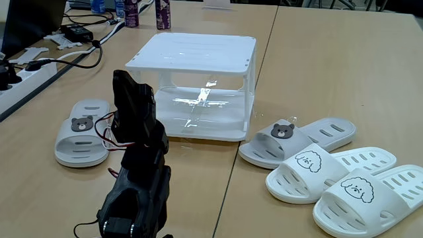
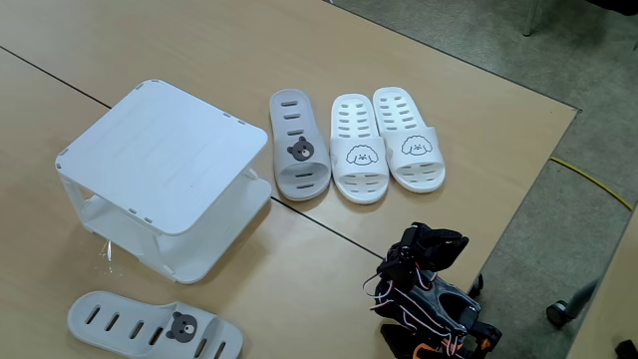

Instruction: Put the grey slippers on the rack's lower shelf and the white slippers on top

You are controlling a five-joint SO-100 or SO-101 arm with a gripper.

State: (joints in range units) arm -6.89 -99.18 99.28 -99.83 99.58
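**Four slippers on the table, rack bare**

Four slippers, all lying flat on the wooden table (image 1: 317, 59), none on the rack (image 1: 198, 56). Rack standing near the middle of the table, both its top (image 2: 159, 155) and its lower shelf (image 1: 205, 112) bare and glossy under the light.

Grey slippers split apart, one on each side of the rack. One grey slipper (image 1: 82, 132) to the left of the rack in a fixed view, bear face on the strap, just beyond the raised arm (image 1: 135, 165); same slipper (image 2: 155, 324) at the bottom edge in a fixed view, below the rack. Other grey slipper (image 1: 297, 139) just right of the rack's front corner, close beside the white pair; seen from above (image 2: 299, 145) lying parallel to them, near the rack's corner.

White slippers side by side, dog faces on the straps, toes toward the arm's side. First white slipper (image 1: 330, 172) next to the grey one, second white slipper (image 1: 370, 198) just beside it at the outer edge; from above (image 2: 359, 150) and (image 2: 409, 140), nearly touching each other.

Arm raised at the near edge of the table, black, with red and white wires. Hand well above the table; clenched shut. Nothing seen in its grip.

Power strip (image 1: 20, 82), cables and bottles (image 1: 163, 14) at the far left corner, well away from the rack.
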